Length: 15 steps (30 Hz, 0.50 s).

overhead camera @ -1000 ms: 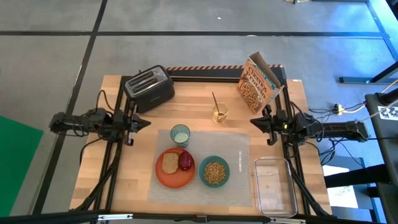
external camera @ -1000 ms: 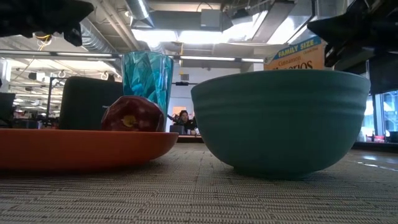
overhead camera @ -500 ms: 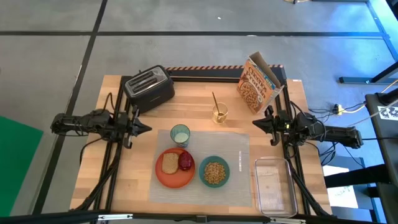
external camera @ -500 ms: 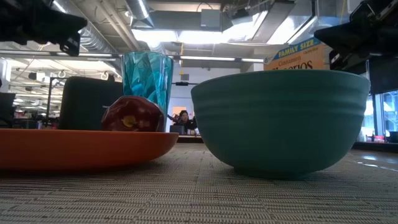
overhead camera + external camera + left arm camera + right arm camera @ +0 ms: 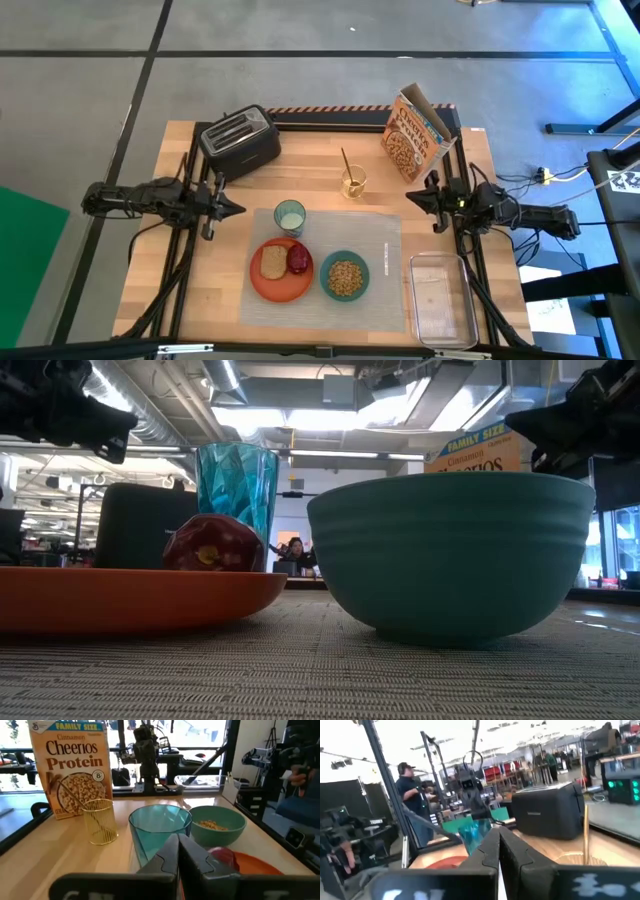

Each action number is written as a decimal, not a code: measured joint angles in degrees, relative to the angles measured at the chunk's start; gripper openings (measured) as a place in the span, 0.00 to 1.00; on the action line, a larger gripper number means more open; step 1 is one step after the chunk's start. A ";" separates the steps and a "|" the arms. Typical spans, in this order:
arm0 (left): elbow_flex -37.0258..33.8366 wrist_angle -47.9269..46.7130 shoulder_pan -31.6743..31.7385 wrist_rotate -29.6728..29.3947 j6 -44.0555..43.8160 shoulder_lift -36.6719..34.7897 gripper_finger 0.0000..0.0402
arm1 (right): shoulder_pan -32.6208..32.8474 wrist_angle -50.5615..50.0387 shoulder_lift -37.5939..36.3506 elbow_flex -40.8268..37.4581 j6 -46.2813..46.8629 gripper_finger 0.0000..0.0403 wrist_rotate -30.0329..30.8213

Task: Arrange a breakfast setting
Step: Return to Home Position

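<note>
The grey placemat (image 5: 385, 245) lies on the table's near middle. On it rest the orange plate (image 5: 266, 285), bearing the toast slice (image 5: 272, 262) and the dark red fruit (image 5: 299, 259), the teal bowl (image 5: 345, 277) with cereal, and the green cup (image 5: 290, 216). The gold spoon (image 5: 345, 162) stands in a small yellowish holder (image 5: 354, 184) beyond the mat. My left gripper (image 5: 238, 208) hovers shut and empty left of the cup. My right gripper (image 5: 408, 197) hovers shut and empty off the mat's far right corner.
The black toaster (image 5: 240, 140) stands at the far left and a cereal box (image 5: 415, 135) at the far right. A clear plastic tub (image 5: 440, 298) sits right of the mat. A person (image 5: 410, 790) stands beyond the table.
My left gripper has shifted a little toward the table's near edge, staying shut. My right arm has hardly moved, also shut. The things on the table have not moved.
</note>
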 joint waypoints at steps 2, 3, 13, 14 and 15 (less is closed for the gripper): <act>0.00 -0.59 0.00 0.01 0.39 0.00 0.00 | 0.00 -1.22 0.23 -0.35 1.01 0.00 0.27; -0.03 -1.02 0.00 0.00 0.88 0.00 0.00 | 0.00 -1.89 0.20 -0.35 1.01 0.00 0.28; -8.77 14.24 2.03 5.06 -1.42 0.42 0.00 | 0.02 -3.83 0.08 -0.35 0.86 0.00 -2.10; -8.81 13.96 2.03 5.12 -1.11 0.70 0.00 | 0.04 -3.82 0.07 -0.35 0.90 0.00 -2.23; -8.83 13.77 2.03 5.01 -0.86 0.68 0.00 | 0.04 -3.82 0.08 -0.35 0.93 0.00 -2.43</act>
